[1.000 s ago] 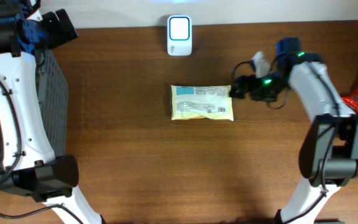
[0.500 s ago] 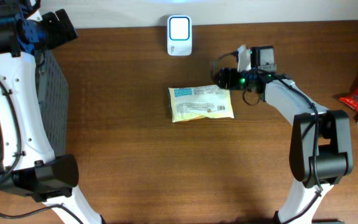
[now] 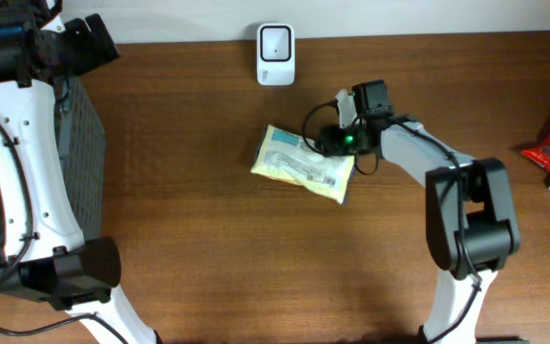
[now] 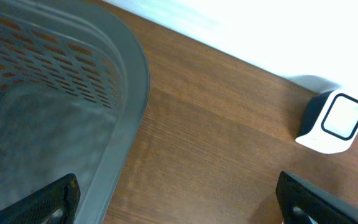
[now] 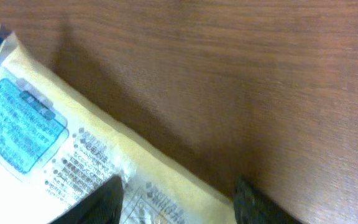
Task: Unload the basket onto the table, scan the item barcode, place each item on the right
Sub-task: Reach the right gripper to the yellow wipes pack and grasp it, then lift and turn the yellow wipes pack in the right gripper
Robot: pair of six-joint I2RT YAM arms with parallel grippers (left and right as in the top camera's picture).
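— Yellow packet (image 3: 302, 163), where is it now?
— On the tabletop (image 3: 208, 248), near the middle, below the scanner (image 3: 275, 42) and apart from it; a second ago it lay straight, now it lies slantwise and a little more to the left.
— What did this?
— The right gripper (image 3: 337, 141); it came from the right to the packet's upper right edge; its jaws were wide and now are about half closed, with that edge between them; I cannot tell if they already pinch it.
— And the left gripper (image 4: 182, 199)?
— Wide, holding nothing, beside the basket (image 4: 129, 74), as before.
— So, for the task?
— I think the grasp is only beginning; the packet is not yet brought to the scanner.
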